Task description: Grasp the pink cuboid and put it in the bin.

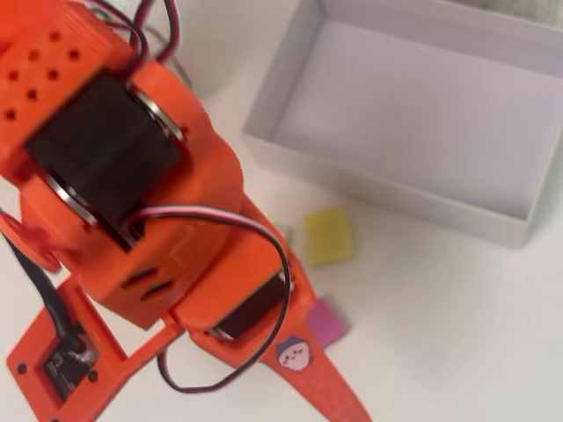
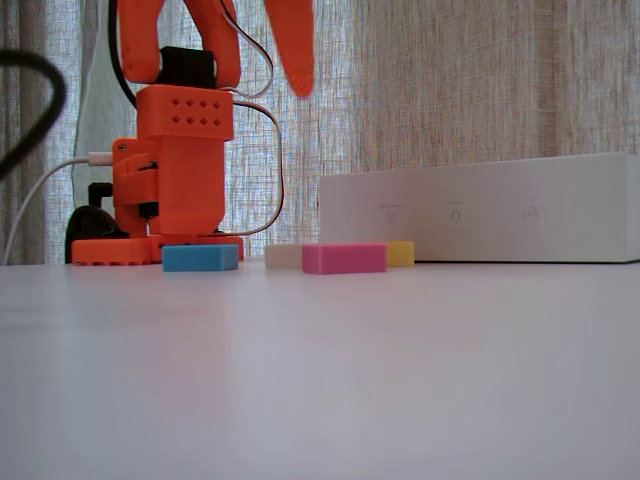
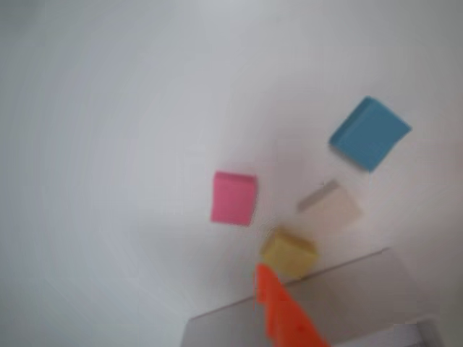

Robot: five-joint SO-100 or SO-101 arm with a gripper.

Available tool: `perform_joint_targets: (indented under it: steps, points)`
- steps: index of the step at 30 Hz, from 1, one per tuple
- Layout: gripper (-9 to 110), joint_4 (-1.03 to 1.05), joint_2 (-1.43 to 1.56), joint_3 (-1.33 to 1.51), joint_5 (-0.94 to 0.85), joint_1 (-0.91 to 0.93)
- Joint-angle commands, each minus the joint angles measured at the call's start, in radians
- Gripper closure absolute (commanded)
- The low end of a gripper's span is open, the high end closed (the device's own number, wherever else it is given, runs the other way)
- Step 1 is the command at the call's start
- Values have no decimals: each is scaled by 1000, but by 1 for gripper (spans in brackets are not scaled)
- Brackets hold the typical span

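The pink cuboid (image 2: pixel 344 258) lies flat on the white table, between a white block and a yellow block in the fixed view. It also shows in the wrist view (image 3: pixel 234 198) and, half hidden by the arm, in the overhead view (image 1: pixel 329 320). The bin (image 1: pixel 413 105) is a shallow white box at the back right; it shows empty in the overhead view. It also appears in the fixed view (image 2: pixel 480 215). My orange gripper (image 2: pixel 298 80) hangs high above the blocks and holds nothing. Only one finger (image 3: pixel 278 311) shows, so its opening is unclear.
A yellow block (image 1: pixel 328 236) lies next to the bin's near wall. A blue block (image 2: pixel 200 258) and a white block (image 2: pixel 283 256) lie near the arm's base (image 2: pixel 170 200). The table is bare towards the fixed camera.
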Motion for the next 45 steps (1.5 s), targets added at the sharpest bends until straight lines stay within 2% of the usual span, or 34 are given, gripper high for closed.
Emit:
perform_joint_targets:
  steps: [1,11,27,30,38,45]
  points:
    - [46,-49,-2,54,5,14]
    - [46,-187,-46,207,6,6]
    - [48,-333,-209,218,2,-44]
    - [56,-350,-227,218,-8,-48]
    - [61,-359,-262,216,-11,-61]
    - [73,-350,-278,221,-28,-72]
